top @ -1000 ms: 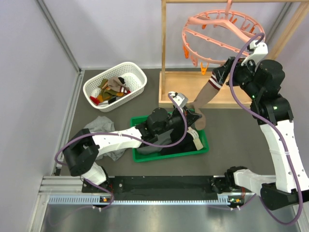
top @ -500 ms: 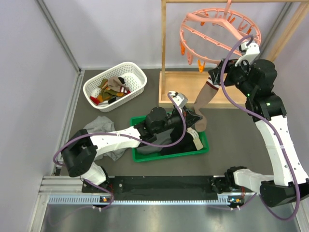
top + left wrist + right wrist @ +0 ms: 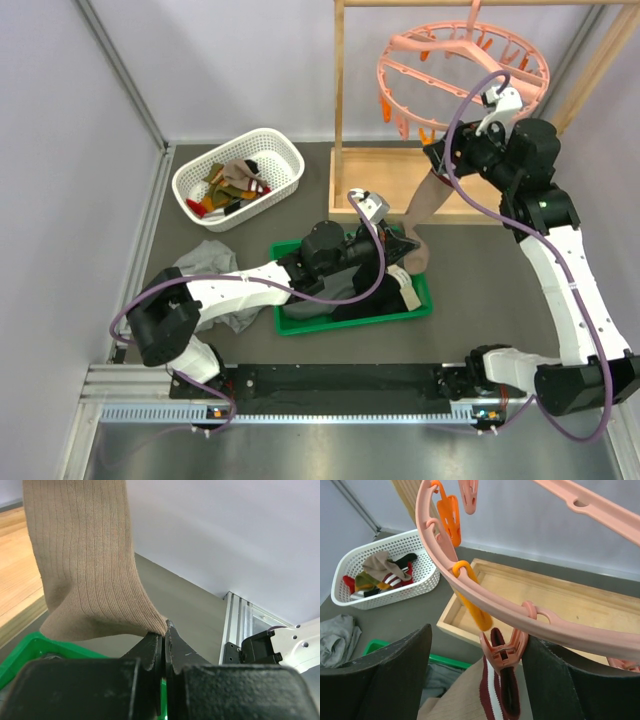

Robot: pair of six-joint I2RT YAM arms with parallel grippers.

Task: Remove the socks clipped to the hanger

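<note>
A tan sock (image 3: 425, 203) with a maroon, white-striped cuff (image 3: 492, 695) hangs from a pink clip (image 3: 503, 651) on the round pink hanger (image 3: 462, 68). My right gripper (image 3: 480, 645) is open. Its fingers stand either side of that clip, the right one against it and the left one well apart. In the top view the right gripper (image 3: 441, 157) sits just under the hanger's rim. My left gripper (image 3: 164, 630) is shut on the edge of the sock's toe end (image 3: 85, 570), low over the green bin (image 3: 408, 243).
A white basket (image 3: 284, 152) at the back left holds several loose socks. The green bin (image 3: 300, 322) with dark garments lies under my left arm. A grey cloth (image 3: 205, 262) lies to its left. The wooden rack's base tray (image 3: 560, 597) and upright post (image 3: 338, 90) stand beside the hanger.
My right gripper has moved left and down, closer under the hanger's rim, and the hanger has swung a little. The sock stays clipped. My left gripper has kept its grip in place.
</note>
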